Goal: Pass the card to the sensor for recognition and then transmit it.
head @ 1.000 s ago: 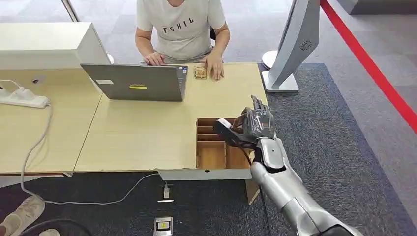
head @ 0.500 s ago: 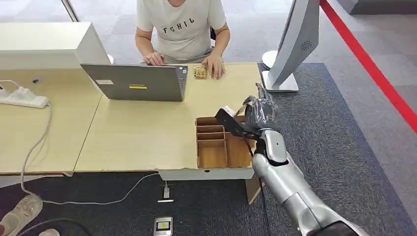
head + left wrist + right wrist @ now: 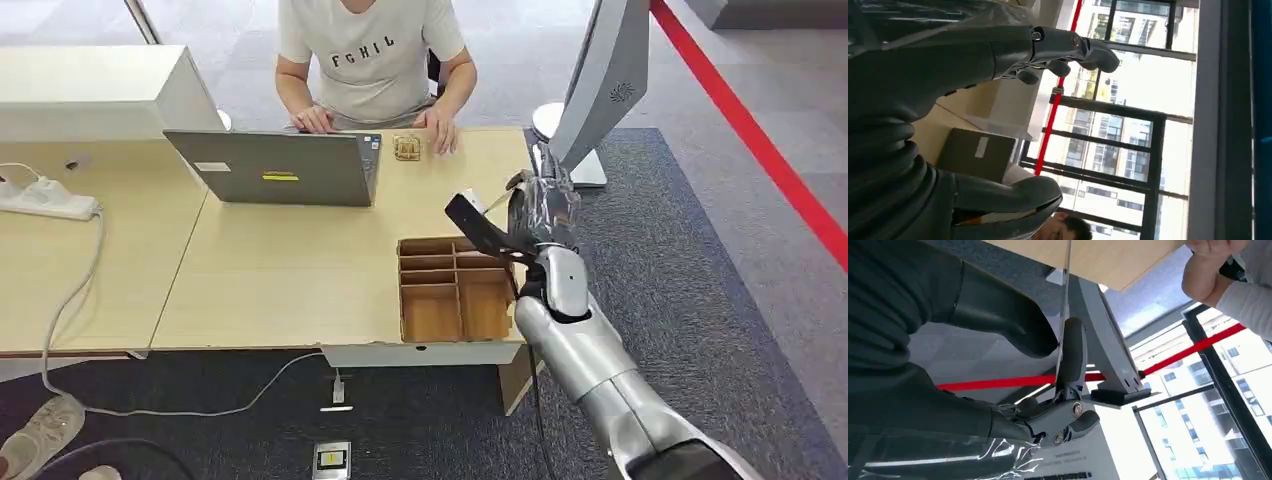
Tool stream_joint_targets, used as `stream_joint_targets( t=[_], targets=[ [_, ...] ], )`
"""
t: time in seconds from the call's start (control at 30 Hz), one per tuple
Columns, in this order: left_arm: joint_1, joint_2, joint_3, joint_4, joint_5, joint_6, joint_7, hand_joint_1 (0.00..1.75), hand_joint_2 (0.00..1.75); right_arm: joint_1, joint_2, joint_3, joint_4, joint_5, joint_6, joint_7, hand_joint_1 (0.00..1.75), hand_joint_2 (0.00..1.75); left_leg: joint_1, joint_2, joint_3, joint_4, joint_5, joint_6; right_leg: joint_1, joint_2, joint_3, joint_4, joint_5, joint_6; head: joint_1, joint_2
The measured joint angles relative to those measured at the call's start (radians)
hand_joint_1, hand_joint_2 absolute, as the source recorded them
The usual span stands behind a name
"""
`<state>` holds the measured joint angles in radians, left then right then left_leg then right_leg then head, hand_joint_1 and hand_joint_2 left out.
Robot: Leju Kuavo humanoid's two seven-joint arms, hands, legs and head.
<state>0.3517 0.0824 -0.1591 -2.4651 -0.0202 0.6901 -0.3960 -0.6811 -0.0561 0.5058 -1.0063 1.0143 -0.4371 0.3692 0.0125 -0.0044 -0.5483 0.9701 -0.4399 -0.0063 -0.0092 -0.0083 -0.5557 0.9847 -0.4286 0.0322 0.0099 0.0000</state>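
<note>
**Robot is holding up a card**

From the head view, the right hand [image 3: 540, 205] is pinching the card [image 3: 474, 203] above the wooden tray [image 3: 452, 290]. At the right wrist, the card [image 3: 1066, 285] looks thin, light and slippery, so pinching its edge seems best. At the left wrist, the left hand [image 3: 998, 100] is holding nothing, fingers apart.

Being pinched edge-on between thumb and fingers of the right robot hand [image 3: 540, 208]: a thin white card [image 3: 470, 201], tilting in the air above the far edge of the wooden divided tray [image 3: 450, 290]. Standing beyond the tray, off the bench [image 3: 290, 270] corner: the grey slanted sensor [image 3: 600, 80] stand.
</note>
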Motion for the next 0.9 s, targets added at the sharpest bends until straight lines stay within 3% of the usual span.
stream_joint_targets(
  t=[0.47,0.9],
  targets=[
    [-0.085,0.024,-0.012,0.025,0.024,0.000,0.001,0.00,1.75,-0.050,0.042,0.007,0.010,0.070,-0.100,0.018,1.75,1.75,0.000,0.000,0.000,0.000,0.000,0.000,0.000,0.000,0.000,0.000,0.000,0.000,0.000,0.000],
    [-0.103,0.026,-0.021,0.049,0.024,0.000,-0.007,0.00,1.75,-0.074,0.088,0.017,0.068,0.079,-0.117,0.004,1.75,1.75,0.000,0.000,0.000,0.000,0.000,0.000,0.000,0.000,0.000,0.000,0.000,0.000,0.000,0.000]
  ],
)
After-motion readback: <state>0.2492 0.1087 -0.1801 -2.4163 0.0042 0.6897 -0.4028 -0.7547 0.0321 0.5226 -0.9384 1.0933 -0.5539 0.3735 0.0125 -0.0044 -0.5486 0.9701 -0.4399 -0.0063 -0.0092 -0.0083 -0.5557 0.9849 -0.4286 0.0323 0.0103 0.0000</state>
